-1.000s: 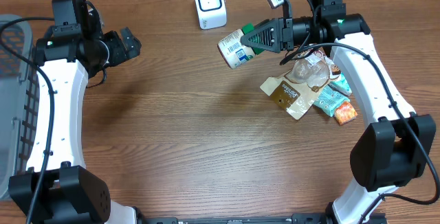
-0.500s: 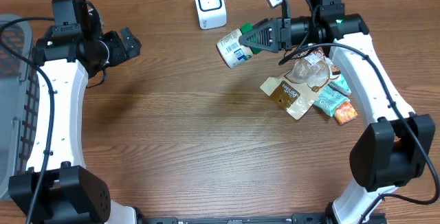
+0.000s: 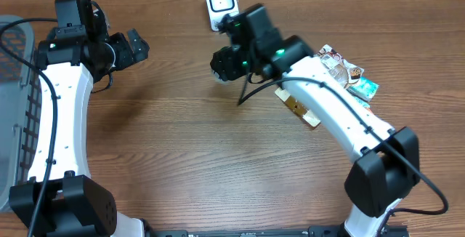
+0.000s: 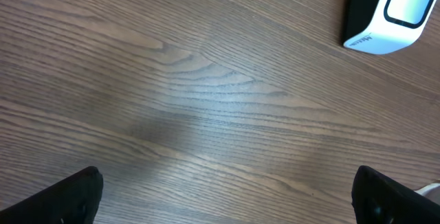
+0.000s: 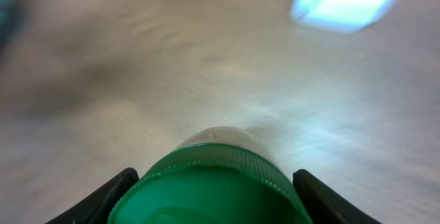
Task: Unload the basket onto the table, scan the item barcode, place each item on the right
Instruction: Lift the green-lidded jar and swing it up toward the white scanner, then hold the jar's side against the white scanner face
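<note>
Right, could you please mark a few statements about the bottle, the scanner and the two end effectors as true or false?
1. The right end effector holds a green-capped bottle. True.
2. The left end effector is shut. False: it is open and holds nothing.
3. The white scanner stands close to the held bottle. True.
4. The snack packets lie to the robot's left. False: they lie to its right.
</note>
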Controlling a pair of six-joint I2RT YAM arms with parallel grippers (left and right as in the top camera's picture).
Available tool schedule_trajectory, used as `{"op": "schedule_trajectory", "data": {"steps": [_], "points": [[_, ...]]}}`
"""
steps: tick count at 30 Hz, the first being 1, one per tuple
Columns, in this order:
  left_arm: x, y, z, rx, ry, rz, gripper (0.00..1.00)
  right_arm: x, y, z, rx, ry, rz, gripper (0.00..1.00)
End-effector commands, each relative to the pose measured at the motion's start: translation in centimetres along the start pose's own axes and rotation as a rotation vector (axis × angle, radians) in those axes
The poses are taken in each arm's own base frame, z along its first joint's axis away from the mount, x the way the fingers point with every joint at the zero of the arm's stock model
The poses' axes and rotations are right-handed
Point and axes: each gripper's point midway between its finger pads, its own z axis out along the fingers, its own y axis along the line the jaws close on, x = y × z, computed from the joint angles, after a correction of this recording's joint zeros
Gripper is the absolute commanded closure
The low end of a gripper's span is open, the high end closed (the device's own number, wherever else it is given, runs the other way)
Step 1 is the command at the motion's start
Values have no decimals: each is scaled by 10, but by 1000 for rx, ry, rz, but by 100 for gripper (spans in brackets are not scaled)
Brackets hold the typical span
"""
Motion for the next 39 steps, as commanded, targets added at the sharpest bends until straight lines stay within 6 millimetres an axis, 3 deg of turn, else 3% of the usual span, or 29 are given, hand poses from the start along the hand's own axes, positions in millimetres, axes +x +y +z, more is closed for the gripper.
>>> {"op": "schedule_trajectory", "data": {"steps": [1, 6, 12, 16, 19, 23, 27, 34, 39], "points": [[-3, 1, 0, -5, -7, -3, 0, -92, -35, -81, 405, -319, -58, 48], [-3, 1, 0, -5, -7, -3, 1, -143, -26, -124, 553, -508, -200, 48], [-3, 1, 0, -5, -7, -3, 0, -176, -36, -114, 640, -601, -345, 56], [-3, 1, 0, -5, -7, -3, 0, -188, -54, -84, 697, -624, -405, 57], [-3, 1, 0, -5, -7, -3, 0, -194, -61, -46, 666, -634, -507, 53], [-3, 1, 0, -5, -7, -3, 0, -188, -61, 9, 602, -596, -724, 55], [-3, 1, 0, -5, -7, -3, 0, -177, -58, 52, 600, -558, -924, 59], [-3, 1, 0, -5, -7, -3, 0, -160, -63, 95, 633, -503, -1062, 62], [-3, 1, 0, -5, -7, -3, 0, -154, -66, 109, 632, -501, -1061, 62]]}}
